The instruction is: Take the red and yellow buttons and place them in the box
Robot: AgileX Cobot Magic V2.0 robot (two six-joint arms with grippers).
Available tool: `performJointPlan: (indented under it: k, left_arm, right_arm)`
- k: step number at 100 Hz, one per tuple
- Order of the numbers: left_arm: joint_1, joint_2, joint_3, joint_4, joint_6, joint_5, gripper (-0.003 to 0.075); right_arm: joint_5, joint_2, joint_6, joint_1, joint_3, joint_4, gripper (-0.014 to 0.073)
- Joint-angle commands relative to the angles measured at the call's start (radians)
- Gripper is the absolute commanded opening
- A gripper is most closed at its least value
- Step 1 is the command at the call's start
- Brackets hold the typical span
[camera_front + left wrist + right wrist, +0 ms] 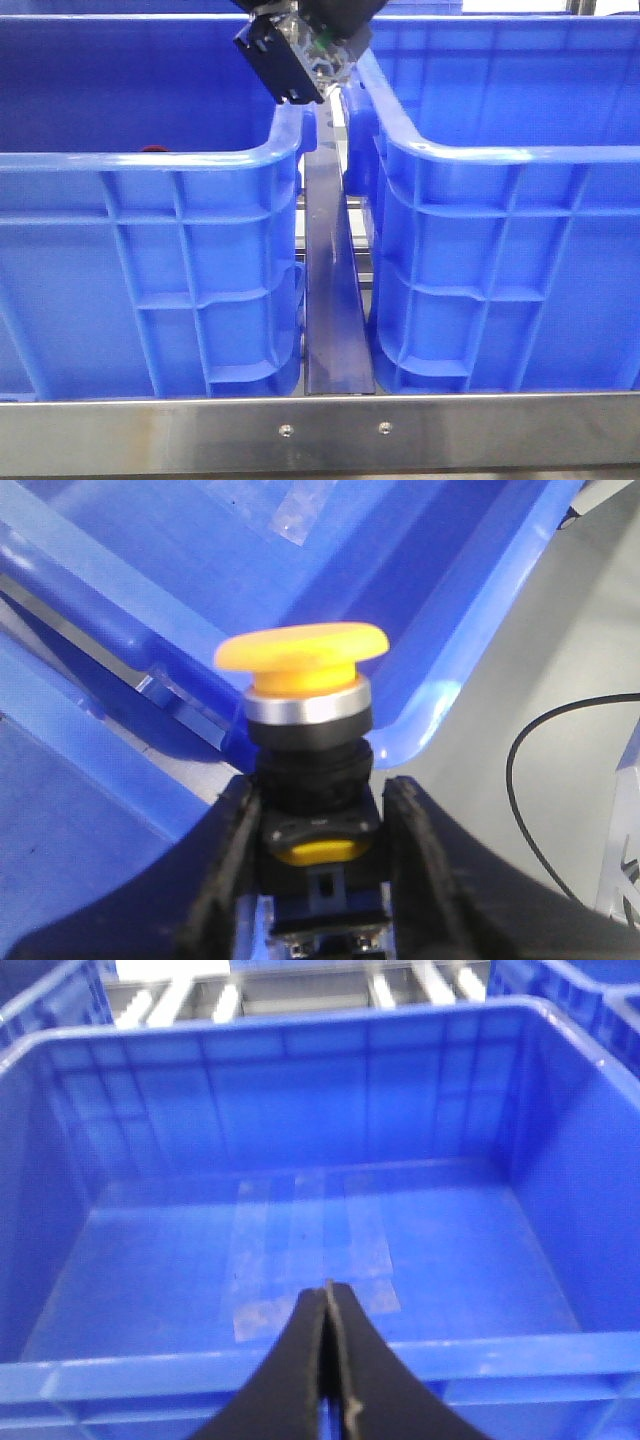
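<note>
The left gripper (320, 880) is clamped on the yellow button (305, 695) by its dark base, cap toward twelve o'clock, above the crate gap. It looks light, rigid and slick-capped. The right gripper (328, 1360) hangs closed, holding nothing, over an empty crate (300, 1360).

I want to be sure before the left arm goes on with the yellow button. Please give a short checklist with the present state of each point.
1. Yellow button held between the fingers of the left hand: ok.
2. Button upright in the grip: ok.
3. Right hand shut and empty: ok.
4. Right hand's crate has bare floor: ok.
5. Red button's place: cannot tell.
</note>
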Motion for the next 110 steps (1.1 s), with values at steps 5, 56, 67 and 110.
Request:
performJointPlan:
  k: [5,56,67,110]
  left_arm:
    - [-0.008,-0.027,-0.028,-0.018,-0.002,-0.061,0.0040]
    - [-0.008,-0.027,-0.028,-0.018,-0.002,-0.061,0.0040]
    - [-0.008,-0.027,-0.028,-0.018,-0.002,-0.061,0.0040]
    - [-0.008,-0.027,-0.028,-0.018,-0.002,-0.061,0.0040]
  right_arm:
    - [0.027,0.139,-0.001,0.001,-0.152,-0.003,-0.0063]
    - [0.287,0.610,-0.075,0.002,-0.528,0.238,0.0591]
    - [0.368,0.680,-0.188,0.002,-0.576,0.474,0.0612]
    - [0.609,0.903,-0.600,0.024,-0.625,1.352,0.0612]
